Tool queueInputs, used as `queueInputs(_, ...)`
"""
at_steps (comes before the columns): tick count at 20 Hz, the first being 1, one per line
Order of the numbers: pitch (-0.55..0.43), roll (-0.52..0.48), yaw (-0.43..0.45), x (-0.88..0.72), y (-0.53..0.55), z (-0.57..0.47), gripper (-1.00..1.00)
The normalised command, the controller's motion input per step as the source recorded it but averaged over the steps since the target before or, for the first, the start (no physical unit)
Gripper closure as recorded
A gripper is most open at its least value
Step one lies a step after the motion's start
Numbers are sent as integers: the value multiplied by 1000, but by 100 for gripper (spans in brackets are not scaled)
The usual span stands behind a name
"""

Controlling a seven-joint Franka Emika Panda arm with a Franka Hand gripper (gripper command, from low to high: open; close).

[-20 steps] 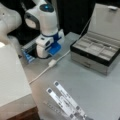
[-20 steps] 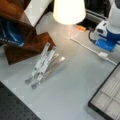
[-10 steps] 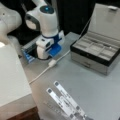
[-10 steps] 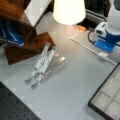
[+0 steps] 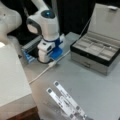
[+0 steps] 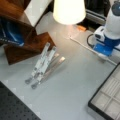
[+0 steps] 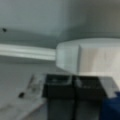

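In a front view my gripper (image 5: 45, 59) points down at the grey table (image 5: 95, 90), with its white and blue hand (image 6: 107, 40) low over the surface. In the wrist view the two black fingers (image 7: 60, 87) stand pressed together with nothing seen between them. A white cord switch lies just past the fingertips, and its thin white cable (image 5: 41, 73) runs across the table (image 6: 75, 82). The same cable (image 6: 85, 46) shows in both front views. A blue part (image 5: 57, 53) sits right beside the gripper.
A folded metal stand (image 5: 65, 103) (image 6: 44, 65) lies on the table. A grey compartment box (image 5: 96, 51) (image 6: 107, 98) stands open. A lit lamp shade (image 6: 68, 11), a wooden block (image 6: 27, 47), a white box (image 5: 12, 77) and an orange item (image 6: 81, 28) surround the area.
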Motion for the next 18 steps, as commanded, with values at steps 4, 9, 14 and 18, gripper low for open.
queueInputs(4,-539,-4,211,-721,-380,-520,100)
queueInputs(9,-564,23,197,-806,-351,-541,100)
queueInputs(14,-579,50,187,-916,-322,-541,100)
queueInputs(18,-560,57,162,-987,-292,-524,100)
